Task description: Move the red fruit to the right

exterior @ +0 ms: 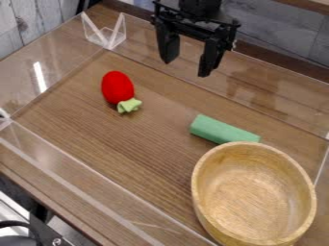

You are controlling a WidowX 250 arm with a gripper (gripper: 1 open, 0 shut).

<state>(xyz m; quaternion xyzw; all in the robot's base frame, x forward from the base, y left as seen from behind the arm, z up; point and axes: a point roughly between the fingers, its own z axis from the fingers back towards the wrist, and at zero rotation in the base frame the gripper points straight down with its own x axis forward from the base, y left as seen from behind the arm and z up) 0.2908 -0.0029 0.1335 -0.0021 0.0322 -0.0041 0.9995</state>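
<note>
On worktop (115, 144), left of centre, red fruit (117, 86) seen lying untouched. Hand (189, 60) held above, released, nothing grasped. Grasp and rightward move judged not yet done.

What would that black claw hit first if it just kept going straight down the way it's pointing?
Probably only the bare wooden tabletop. The open gripper points down, with the red fruit off to its left and the green block nearer the camera, though depth is hard to judge.

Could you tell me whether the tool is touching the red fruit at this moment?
Apart. The camera view shows the tool open and raised near the back of the table, with bare wood between its fingertips and the red fruit lying to its lower left.
</note>
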